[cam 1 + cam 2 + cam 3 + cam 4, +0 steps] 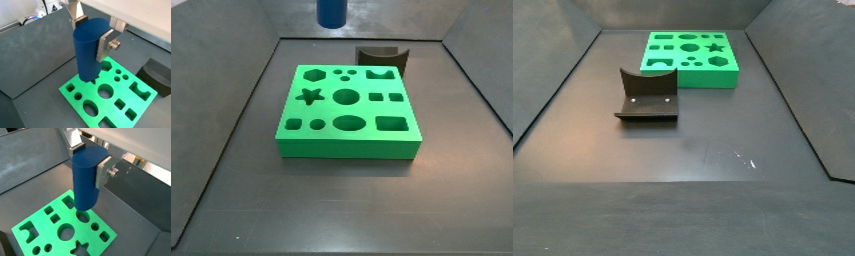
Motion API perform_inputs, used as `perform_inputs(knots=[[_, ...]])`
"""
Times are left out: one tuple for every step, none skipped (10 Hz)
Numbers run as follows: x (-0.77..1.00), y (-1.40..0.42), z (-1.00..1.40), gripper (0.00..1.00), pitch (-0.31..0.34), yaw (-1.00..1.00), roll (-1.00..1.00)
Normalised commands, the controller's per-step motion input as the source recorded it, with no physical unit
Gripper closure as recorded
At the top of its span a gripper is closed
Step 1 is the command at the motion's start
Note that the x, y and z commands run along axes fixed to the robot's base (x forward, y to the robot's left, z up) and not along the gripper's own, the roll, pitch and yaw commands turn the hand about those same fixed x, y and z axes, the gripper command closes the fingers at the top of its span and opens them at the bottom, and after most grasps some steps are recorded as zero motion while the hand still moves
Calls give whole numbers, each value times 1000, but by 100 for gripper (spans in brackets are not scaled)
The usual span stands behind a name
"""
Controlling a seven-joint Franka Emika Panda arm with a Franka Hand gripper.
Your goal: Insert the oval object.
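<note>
The oval object, a tall smooth blue peg [87, 52], hangs upright between the fingers of my gripper [92, 34]. The gripper is shut on its upper end in both wrist views [89, 163]. A silver finger [105, 44] presses its side. The peg hangs well above the green block with shaped holes [73, 91], also seen in a wrist view [43, 234]. In a side view only the peg's lower end [331, 12] shows, high over the block's far side [345, 110]. An oval hole [349, 124] lies in the block's near row.
The dark fixture [647, 95] stands on the grey floor apart from the block [694, 72]; it also shows in a side view [381, 55] and a wrist view [155, 75]. Grey walls enclose the floor.
</note>
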Motion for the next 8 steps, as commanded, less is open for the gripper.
perform_inputs(knots=[[0, 0, -106, 100, -69, -1000, -40], [0, 0, -220, 100, -17, -1000, 0], [0, 0, -491, 100, -20, -1000, 0], [0, 0, -640, 100, -14, -1000, 0], [0, 0, -706, 100, -19, -1000, 0], [-57, 0, -834, 100, -103, -1000, 0], [-66, -3, -709, 100, -139, -1000, -4], [-37, 0, -580, 100, -119, -1000, -46]])
